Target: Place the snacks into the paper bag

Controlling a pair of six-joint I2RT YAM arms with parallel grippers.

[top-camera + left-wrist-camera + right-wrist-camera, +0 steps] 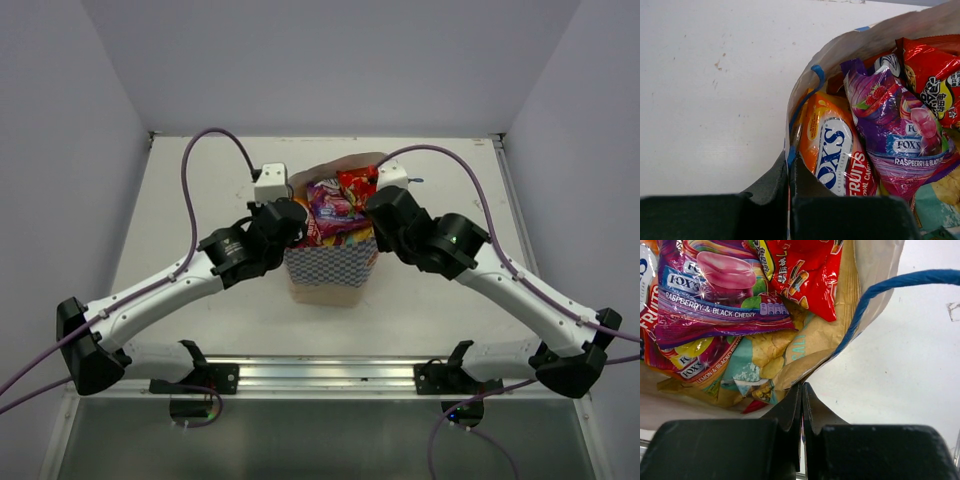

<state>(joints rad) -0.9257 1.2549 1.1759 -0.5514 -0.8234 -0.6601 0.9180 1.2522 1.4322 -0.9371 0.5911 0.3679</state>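
1. The bag point(330, 268) stands upright in the middle of the table point(190, 200), between the two arms; its checked outside faces the near edge; its mouth is open upward.
2. The snacks point(335, 210) are inside the bag, packed close and filling it to just below the rim; no packet lies on the table in the top view.
3. The left gripper point(789, 161) is clenched on the bag's left wall; the paper edge runs down into the slit between its fingers point(765, 200); the left handle point(816, 75), a blue string, curves over the rim just above.
4. Next to that wall, in the left wrist view, lies the orange packet point(832, 145); the purple packet point(895, 135) overlaps it on the far side; the red packet point(935, 75) sits beyond, against the far wall.
5. The right gripper point(802, 390) is clenched on the bag's right wall, with the tan paper edge pinched between its fingers point(785, 415); the right handle point(880, 295) arcs out over the table beside it.
6. In the right wrist view the tan packet point(775, 347) lies lowest, against the gripped wall; the purple packet and the red packet lie on top of it; a second purple-and-yellow packet point(695, 362) shows under the first.
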